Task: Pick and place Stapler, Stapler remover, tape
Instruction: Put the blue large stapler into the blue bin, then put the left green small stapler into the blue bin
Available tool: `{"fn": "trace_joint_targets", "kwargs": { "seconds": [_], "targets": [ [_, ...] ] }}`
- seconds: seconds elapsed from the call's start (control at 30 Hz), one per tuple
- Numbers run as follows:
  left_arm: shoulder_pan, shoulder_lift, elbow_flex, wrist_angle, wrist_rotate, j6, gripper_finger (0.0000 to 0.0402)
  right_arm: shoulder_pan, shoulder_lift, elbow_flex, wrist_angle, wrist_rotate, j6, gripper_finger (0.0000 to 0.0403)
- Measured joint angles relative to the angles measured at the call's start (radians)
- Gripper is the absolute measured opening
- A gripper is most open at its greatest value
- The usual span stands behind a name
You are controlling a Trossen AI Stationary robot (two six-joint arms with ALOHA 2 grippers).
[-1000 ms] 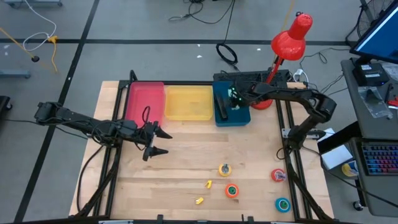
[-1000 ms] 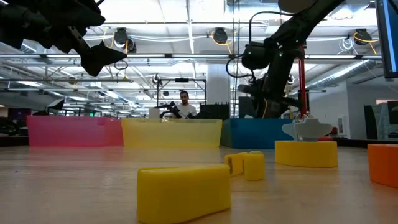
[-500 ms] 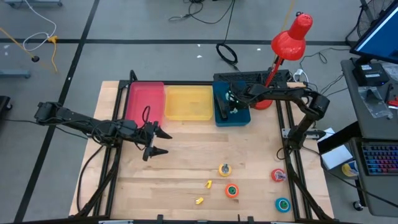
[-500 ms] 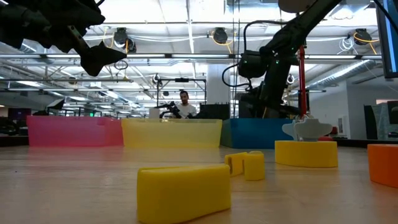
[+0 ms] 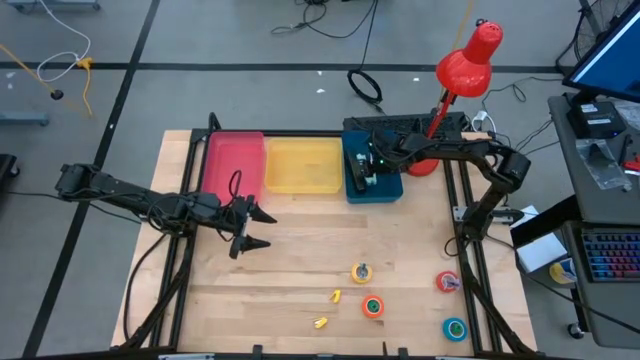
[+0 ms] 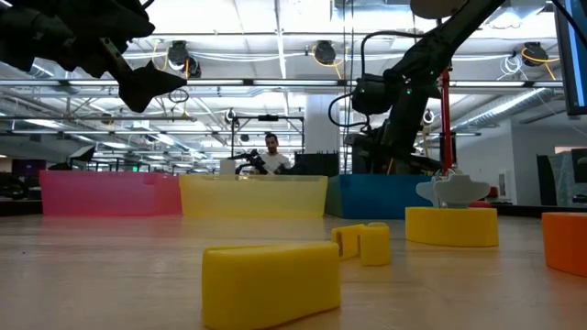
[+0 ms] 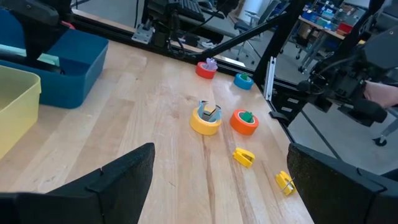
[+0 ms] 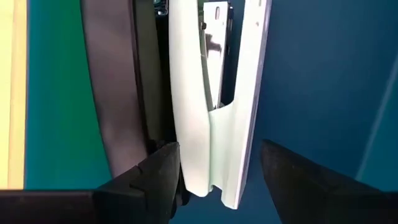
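A white stapler (image 8: 214,93) lies in the blue bin (image 5: 388,186) beside a dark grey stapler (image 8: 115,81). My right gripper (image 8: 214,167) reaches down into that bin (image 5: 367,172), open, with the white stapler's end between its fingers. Yellow (image 5: 361,272), orange (image 5: 373,307), red (image 5: 447,282) and blue-teal (image 5: 454,328) tape rolls lie on the table at the near right. Two small yellow staple removers (image 5: 335,296) (image 5: 320,323) rest near them. My left gripper (image 5: 256,228) hovers open above the table's left middle, away from all of them. My right gripper comes from above, slanting down, its fingers on either side of the white stapler's end (image 8: 211,180). One finger (image 8: 158,171) stands right at the stapler's side, and I cannot tell whether it touches. The other finger (image 8: 292,168) stands apart from it.
A pink bin (image 5: 233,160) and a yellow bin (image 5: 303,165) stand left of the blue one along the far edge. A red lamp (image 5: 465,60) stands at the far right corner. Bare wood lies between the bins and the tape rolls.
My right arm has tipped its gripper a little farther down into the blue bin and shifted slightly toward the table's left. The tape rolls and staple removers lie where they were.
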Motion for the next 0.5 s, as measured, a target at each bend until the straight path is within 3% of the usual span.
{"fn": "trace_joint_targets", "kwargs": {
  "seconds": [0.27,0.5],
  "targets": [
    [0.000,0.000,0.000,0.000,0.001,-0.003,0.0363,-0.008,-0.035,-0.001,0.020,0.002,-0.004,0.0212],
    [0.000,0.000,0.000,-0.009,0.011,-0.002,0.0363,0.003,-0.171,-0.001,0.025,0.003,-0.030,0.0195]
  ]
}}
